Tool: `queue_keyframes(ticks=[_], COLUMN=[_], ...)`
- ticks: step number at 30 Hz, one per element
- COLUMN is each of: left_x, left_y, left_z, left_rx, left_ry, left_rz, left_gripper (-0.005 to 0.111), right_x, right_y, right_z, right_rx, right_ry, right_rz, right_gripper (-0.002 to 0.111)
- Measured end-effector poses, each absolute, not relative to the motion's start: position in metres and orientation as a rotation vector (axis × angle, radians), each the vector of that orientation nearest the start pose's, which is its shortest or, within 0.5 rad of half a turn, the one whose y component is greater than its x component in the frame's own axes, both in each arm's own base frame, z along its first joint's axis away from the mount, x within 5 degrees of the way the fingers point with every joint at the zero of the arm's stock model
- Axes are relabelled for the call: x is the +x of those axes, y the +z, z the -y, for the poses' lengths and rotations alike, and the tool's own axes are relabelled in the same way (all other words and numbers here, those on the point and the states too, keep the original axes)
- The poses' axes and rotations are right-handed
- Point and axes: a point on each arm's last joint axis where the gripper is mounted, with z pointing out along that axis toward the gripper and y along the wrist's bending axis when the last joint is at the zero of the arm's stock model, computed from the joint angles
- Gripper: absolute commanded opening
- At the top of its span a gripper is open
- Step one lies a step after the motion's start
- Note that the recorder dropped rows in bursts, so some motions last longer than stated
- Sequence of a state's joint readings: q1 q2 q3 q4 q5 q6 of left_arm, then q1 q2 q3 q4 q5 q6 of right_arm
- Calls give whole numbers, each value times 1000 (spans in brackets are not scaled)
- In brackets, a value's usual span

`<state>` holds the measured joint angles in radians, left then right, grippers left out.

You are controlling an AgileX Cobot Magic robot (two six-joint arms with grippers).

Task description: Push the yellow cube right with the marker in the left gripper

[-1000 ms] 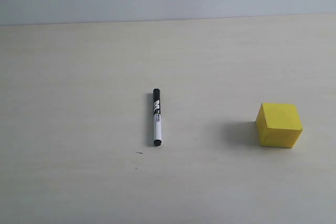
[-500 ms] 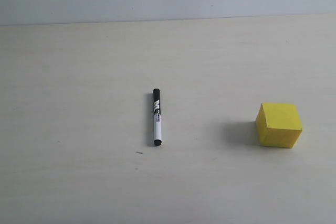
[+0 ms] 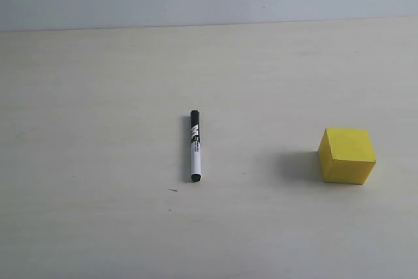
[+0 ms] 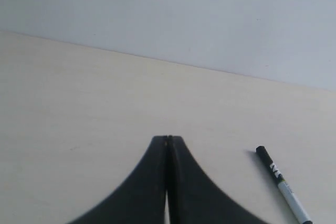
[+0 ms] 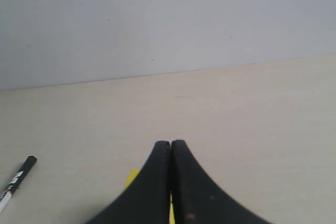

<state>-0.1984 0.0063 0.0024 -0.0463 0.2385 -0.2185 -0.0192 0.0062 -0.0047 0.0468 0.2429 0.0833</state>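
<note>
One slim black-and-white marker (image 3: pixel 194 146) lies flat on the pale beige tabletop (image 3: pixel 98 96), well left of the solid bright yellow cube (image 3: pixel 347 155). The black left hand (image 4: pixel 167 139) is pressed closed on nothing (marker lying apart from it), and the black right hand (image 5: pixel 171 142) is closed too, empty.

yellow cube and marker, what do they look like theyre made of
The yellow cube looks like foam or painted wood: flat matte faces, no glare, sharp edges; which one is unclear. The marker looks like smooth plastic: black lettered upper half, white lower barrel.
</note>
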Motion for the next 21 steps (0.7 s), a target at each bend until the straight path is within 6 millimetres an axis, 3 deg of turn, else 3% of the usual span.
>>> queue_keyframes(ticks=[21], left_x=[55], left_y=[192], left_z=[12], left_rx=[-35], left_ry=[-344], left_rz=[-1730], left_gripper=[0], right_x=[56], right_y=[192], right_z=[0], right_rx=[119], right_ry=[91], right_rz=[-1725], right_gripper=[0])
